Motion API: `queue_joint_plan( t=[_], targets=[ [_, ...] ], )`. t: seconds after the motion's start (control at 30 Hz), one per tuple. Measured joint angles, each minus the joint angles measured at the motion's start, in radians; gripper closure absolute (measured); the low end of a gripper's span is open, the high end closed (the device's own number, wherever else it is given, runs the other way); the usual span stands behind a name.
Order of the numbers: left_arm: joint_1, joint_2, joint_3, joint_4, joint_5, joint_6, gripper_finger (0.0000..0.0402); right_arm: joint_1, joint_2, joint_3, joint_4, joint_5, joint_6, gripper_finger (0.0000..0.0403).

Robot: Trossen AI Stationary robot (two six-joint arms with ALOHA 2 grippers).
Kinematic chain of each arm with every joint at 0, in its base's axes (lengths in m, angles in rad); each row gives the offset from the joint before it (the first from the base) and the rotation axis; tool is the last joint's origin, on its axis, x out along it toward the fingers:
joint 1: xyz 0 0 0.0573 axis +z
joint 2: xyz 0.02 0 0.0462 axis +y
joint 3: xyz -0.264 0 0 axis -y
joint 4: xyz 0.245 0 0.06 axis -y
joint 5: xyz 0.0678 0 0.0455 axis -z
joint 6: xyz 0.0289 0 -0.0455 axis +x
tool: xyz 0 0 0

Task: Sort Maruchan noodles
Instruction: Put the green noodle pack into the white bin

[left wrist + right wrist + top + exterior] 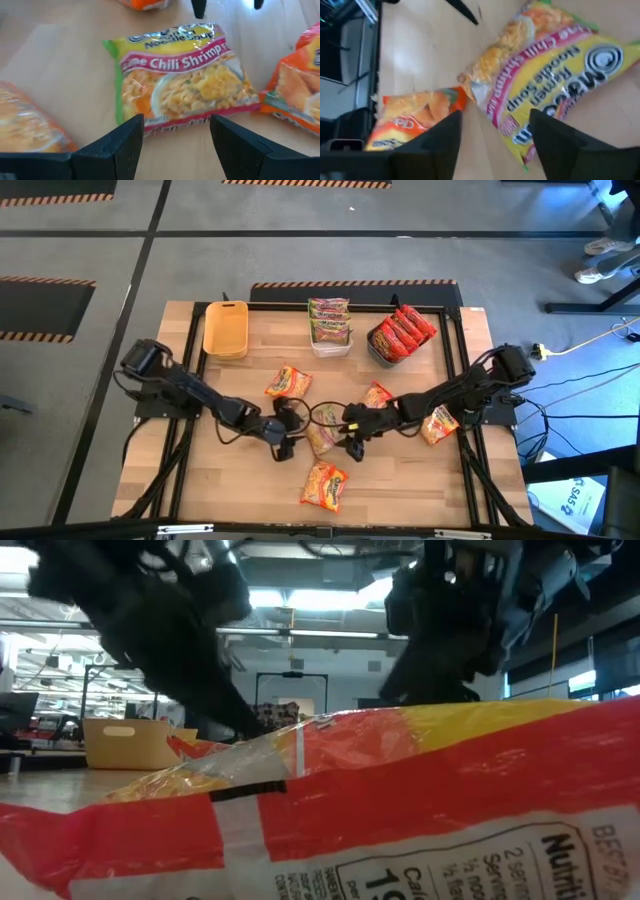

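A green-pink Lime Chili Shrimp noodle packet point(180, 80) point(555, 75) lies flat on the wood at mid-table point(322, 440), between my two grippers. My left gripper point(284, 440) point(175, 150) is open on its left, fingers just short of the packet's near edge. My right gripper point(352, 442) point(495, 145) is open on its right, with a corner of the packet between its fingers. Orange packets lie around them point(288, 383) point(377, 395) point(438, 423) point(325, 485). The last one fills the low view point(400, 810).
Along the far edge stand a yellow bin point(225, 330), a white bin point(330, 348) holding green-pink packets and a dark grey bin point(375, 350) holding red packets. Bare wood lies at the table's near left and near right corners.
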Motion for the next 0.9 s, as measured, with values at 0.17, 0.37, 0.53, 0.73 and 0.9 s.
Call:
queue_joint_plan(
  t=[0.17, 0.37, 0.53, 0.73, 0.9],
  targets=[
    [-0.045, -0.088, -0.002, -0.054, -0.036, 0.016, 0.0179, -0.026, -0.042, 0.002, 0.004, 0.048, 0.004, 0.0123],
    [-0.069, -0.04, -0.001, 0.093, -0.058, 0.063, 0.0179, -0.09, -0.012, 0.0, -0.015, 0.003, 0.072, 0.0068],
    [-0.065, 0.08, -0.001, 0.184, -0.059, 0.051, 0.0179, -0.114, 0.041, 0.0, -0.012, -0.055, 0.101, 0.0055],
    [-0.061, 0.189, -0.002, 0.188, -0.069, -0.018, 0.0179, -0.112, 0.069, 0.0, -0.002, -0.083, 0.126, 0.0054],
    [-0.061, 0.209, -0.001, 0.188, -0.07, -0.024, 0.0179, -0.112, 0.07, 0.0, 0.012, -0.075, 0.149, 0.0054]
  ],
)
